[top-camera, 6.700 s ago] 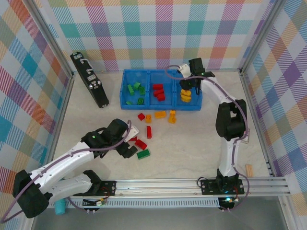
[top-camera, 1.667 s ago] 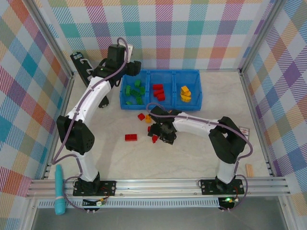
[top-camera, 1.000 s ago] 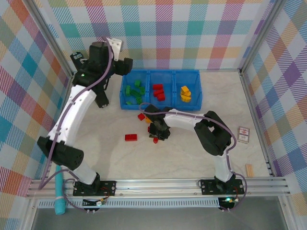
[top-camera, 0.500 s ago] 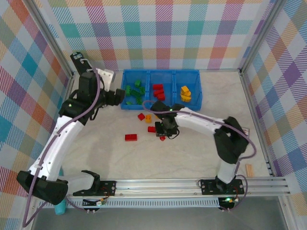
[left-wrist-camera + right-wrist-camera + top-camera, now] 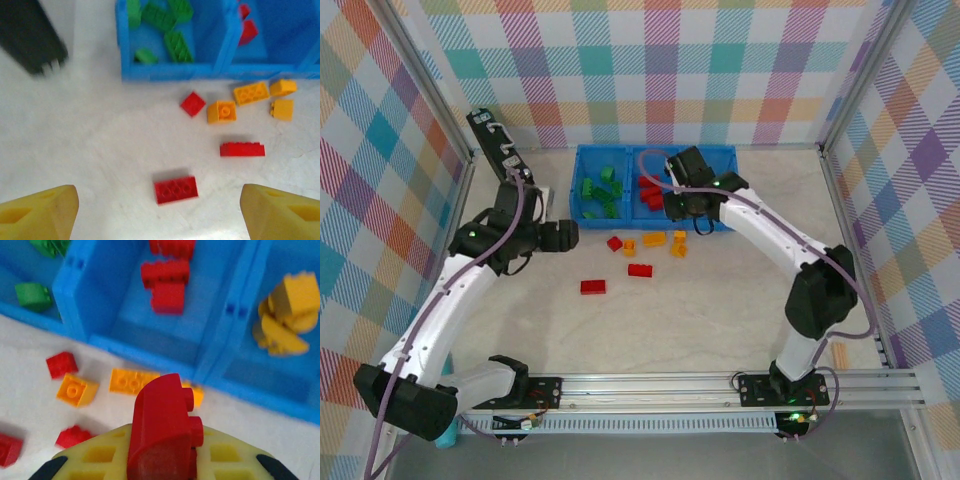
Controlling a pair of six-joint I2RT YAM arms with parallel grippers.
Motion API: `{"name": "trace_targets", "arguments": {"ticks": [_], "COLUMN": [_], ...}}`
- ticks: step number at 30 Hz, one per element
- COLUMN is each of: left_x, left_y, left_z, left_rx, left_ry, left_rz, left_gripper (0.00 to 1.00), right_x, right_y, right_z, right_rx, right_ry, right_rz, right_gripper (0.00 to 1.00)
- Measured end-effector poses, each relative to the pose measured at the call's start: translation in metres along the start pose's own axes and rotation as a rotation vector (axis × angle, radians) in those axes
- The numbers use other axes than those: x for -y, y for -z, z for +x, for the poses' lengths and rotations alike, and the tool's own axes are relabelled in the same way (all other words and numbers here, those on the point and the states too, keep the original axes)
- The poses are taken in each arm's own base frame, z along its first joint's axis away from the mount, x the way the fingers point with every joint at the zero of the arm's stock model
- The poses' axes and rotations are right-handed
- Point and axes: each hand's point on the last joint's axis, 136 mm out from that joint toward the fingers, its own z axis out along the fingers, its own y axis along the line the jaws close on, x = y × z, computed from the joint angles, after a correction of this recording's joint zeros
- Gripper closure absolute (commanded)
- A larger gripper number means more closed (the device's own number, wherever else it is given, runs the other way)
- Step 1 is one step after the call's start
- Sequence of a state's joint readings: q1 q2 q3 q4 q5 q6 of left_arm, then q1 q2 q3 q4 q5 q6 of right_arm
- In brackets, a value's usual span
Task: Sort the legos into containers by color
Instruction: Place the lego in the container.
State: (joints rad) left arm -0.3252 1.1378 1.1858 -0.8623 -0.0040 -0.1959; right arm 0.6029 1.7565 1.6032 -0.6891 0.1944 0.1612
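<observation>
The blue tray [image 5: 588, 219] holds green legos [image 5: 600, 191] in its left container, red legos [image 5: 167, 281] in the middle one and yellow legos [image 5: 287, 310] in the right one. My right gripper [image 5: 165, 452] is shut on a red lego [image 5: 162, 425], just in front of the tray's middle container. Loose on the table lie red legos [image 5: 592, 287] [image 5: 640, 270] [image 5: 615, 243] and several orange legos [image 5: 654, 239]. My left gripper [image 5: 160, 215] is open, high over the table. A flat red lego [image 5: 175, 190] lies just ahead of its fingers [image 5: 40, 212].
A long black bar [image 5: 507, 165] leans at the back left, close to the tray's left end. Patterned walls and metal rails close in the table. A small wooden block [image 5: 838, 352] lies near the right rail.
My right gripper has lifted a red lego off the table and carried it back toward the tray. My left arm has swung from the back left corner forward over the table.
</observation>
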Motion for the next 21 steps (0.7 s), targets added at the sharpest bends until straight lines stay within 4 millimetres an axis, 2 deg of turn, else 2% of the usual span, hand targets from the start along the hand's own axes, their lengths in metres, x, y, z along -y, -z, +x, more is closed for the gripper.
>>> {"name": "trace_targets", "arguments": {"ticks": [5, 8, 14, 21], "left_x": [-0.006, -0.005, -0.004, 0.009], "left_y": [-0.037, -0.045, -0.053, -0.075], "left_z": [0.068, 0.089, 0.098, 0.11], "left_rx": [-0.196, -0.243, -0.248, -0.266], "left_ry": [0.276, 0.432, 0.773, 0.997], "left_rz": [-0.028, -0.063, -0.14, -0.227], "left_gripper": [0.14, 0.14, 0.18, 0.18], "right_x": [-0.01, -0.012, -0.007, 0.003], "right_y": [-0.036, -0.059, -0.091, -0.114], "right_z": [-0.029, -0.045, -0.058, -0.064], "right_rx": [0.059, 0.084, 0.09, 0.091], "right_ry": [0.188, 0.27, 0.351, 0.396], "right_rz": [-0.006, 0.004, 0.017, 0.034], "right_gripper": [0.79, 0.79, 0.77, 0.76]}}
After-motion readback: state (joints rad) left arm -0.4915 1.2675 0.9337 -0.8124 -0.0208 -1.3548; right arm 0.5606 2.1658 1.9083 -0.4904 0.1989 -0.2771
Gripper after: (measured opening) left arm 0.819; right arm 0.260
